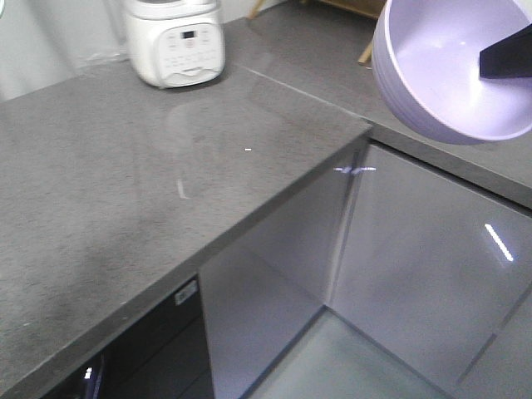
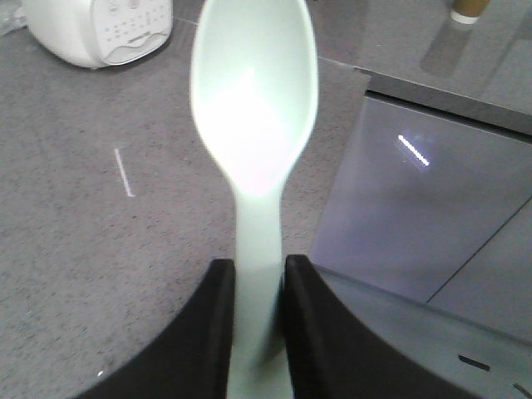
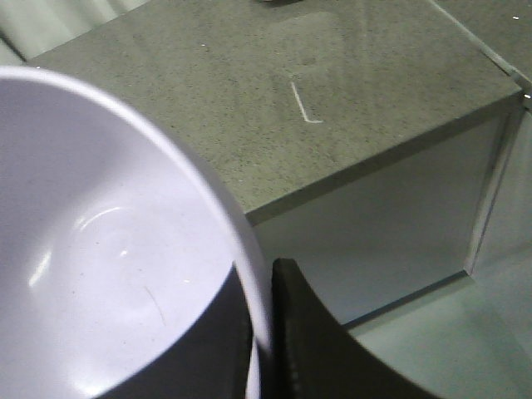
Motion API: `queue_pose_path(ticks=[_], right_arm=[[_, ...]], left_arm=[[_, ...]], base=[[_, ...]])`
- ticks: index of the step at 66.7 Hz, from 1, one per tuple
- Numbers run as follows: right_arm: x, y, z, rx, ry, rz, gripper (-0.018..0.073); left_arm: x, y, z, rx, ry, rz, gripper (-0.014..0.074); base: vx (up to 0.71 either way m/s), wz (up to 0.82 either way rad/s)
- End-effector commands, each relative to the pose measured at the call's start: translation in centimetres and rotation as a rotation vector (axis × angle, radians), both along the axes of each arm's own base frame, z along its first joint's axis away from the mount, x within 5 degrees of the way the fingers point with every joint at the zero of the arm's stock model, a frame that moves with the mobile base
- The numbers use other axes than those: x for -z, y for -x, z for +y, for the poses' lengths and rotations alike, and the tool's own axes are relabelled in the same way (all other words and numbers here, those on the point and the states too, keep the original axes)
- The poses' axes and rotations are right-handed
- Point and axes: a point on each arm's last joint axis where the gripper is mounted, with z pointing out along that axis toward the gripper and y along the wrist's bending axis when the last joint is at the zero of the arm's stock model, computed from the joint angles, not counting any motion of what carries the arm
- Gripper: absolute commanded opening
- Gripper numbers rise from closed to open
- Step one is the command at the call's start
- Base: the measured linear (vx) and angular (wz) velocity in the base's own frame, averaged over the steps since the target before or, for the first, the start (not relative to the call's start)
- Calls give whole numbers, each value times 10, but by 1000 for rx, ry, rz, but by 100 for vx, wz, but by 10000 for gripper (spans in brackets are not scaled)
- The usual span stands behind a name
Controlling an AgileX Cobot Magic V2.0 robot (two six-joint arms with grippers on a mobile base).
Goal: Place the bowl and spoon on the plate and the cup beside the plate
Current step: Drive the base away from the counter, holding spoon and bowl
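A: What fills the front view?

B: A grey speckled countertop (image 1: pixel 125 208), with glossy grey cabinet doors (image 1: pixel 416 249) below it toward 4 o'clock. A white rice cooker (image 1: pixel 179 41) stands on it at 11 o'clock.

A: And the bowl?

B: The bowl (image 1: pixel 449 75) hangs in the air at 2 o'clock, tilted so its lavender inside faces the camera. In the right wrist view, the right gripper (image 3: pixel 259 283) is clamped on its rim, one black finger inside and one outside.

A: The spoon?

B: The left gripper (image 2: pixel 259 283) pinches the handle of the spoon (image 2: pixel 253 91) between both fingers. The scoop points to 12 o'clock, off the surface.

A: The cup?

B: In the left wrist view, only the base of the cup (image 2: pixel 467 10) shows at 1 o'clock, standing on the far countertop.
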Motion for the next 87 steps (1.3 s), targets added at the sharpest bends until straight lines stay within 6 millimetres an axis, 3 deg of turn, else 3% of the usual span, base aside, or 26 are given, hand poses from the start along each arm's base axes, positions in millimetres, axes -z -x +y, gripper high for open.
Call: queue_pose_path(ticks=[1,52,87], right_arm=[[-18,8,3,7,-38,-97,-6],[-18,8,3,8,-38,-97,-6],[-18,8,3,8,-38,-97,-6]], left_arm=[[-15,5,0,-9,41,-93,-7],[-15,5,0,-9,41,-93,-7],[-15,5,0,-9,41,-93,-7]], base=[[-4,-51],[-5,-53],[-5,-29]])
